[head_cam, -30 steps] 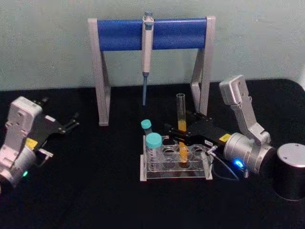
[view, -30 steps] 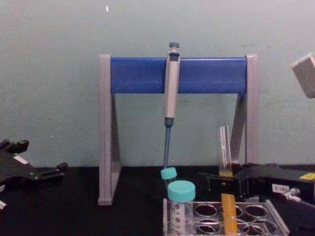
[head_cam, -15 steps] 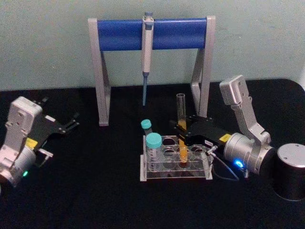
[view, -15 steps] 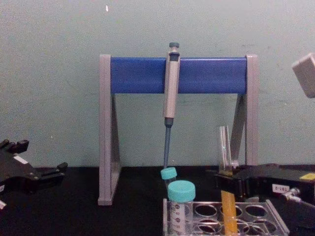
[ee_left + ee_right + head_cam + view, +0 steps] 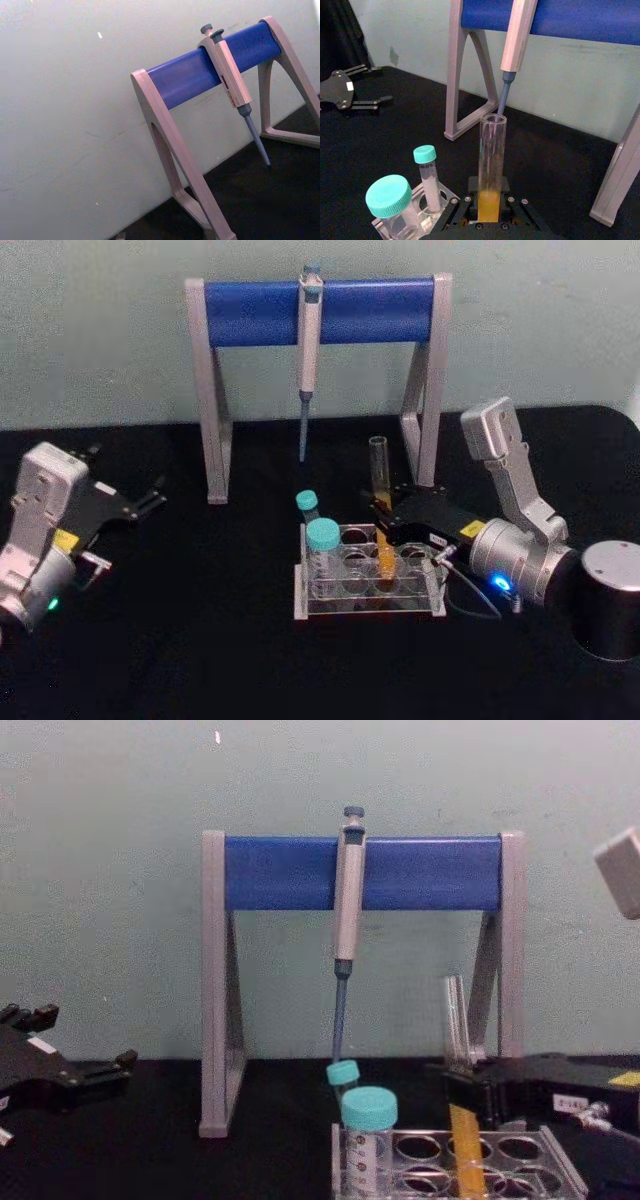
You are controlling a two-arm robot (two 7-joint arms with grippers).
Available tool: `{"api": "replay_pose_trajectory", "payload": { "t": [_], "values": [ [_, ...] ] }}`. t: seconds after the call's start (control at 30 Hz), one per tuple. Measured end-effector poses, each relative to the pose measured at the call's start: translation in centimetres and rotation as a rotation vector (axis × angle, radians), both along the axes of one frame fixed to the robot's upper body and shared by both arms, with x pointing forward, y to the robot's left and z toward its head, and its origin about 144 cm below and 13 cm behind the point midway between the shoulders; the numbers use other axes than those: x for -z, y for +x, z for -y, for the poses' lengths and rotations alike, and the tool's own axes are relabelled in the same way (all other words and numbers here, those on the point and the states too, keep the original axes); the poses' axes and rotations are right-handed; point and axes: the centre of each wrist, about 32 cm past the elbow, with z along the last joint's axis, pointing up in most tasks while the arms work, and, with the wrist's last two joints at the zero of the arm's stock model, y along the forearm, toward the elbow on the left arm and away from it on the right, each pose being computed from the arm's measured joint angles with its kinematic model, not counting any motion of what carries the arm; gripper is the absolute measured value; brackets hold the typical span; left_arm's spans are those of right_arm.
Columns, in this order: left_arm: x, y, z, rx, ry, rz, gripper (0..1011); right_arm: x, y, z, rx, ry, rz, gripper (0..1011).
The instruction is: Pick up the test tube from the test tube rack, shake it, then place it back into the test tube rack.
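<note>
— Black table point(image 5: 230, 640), pale wall point(image 5: 100, 340): why the big stand point(image 5: 320, 310) at the back?
— It hangs the pipette point(image 5: 308, 350) tip-down, clear of the table
— And the arms?
— Left gripper point(image 5: 384, 84) lies parked far left, jaws spread and holding nothing, out of the way. Right gripper point(image 5: 380, 510) reaches in just above the rack point(image 5: 365, 608)
— Gripping?
— It brackets the tube point(image 5: 379, 465) around its middle for control; whether it pinches, I cannot tell. The tube sits in a rack hole, open end up so nothing spills, near two capped vials point(image 5: 322, 537)
</note>
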Motion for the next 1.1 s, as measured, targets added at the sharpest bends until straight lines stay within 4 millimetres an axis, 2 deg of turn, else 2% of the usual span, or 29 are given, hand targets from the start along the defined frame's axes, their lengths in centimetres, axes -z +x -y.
{"api": "replay_pose_trajectory", "payload": {
  "t": [0.37, 0.77, 1.1],
  "values": [
    [0.0, 0.0, 0.0, 0.000, 0.000, 0.000, 1001, 0.2, -0.4, 0.2, -0.004, 0.035, 0.027, 225],
    [0.0, 0.0, 0.0, 0.000, 0.000, 0.000, 1001, 0.7, -1.7, 0.5, -0.007, 0.057, 0.132, 225],
    [0.0, 0.0, 0.0, 0.000, 0.000, 0.000, 1001, -0.1, -2.4, 0.6, 0.009, 0.070, 0.204, 225]
  ]
}}
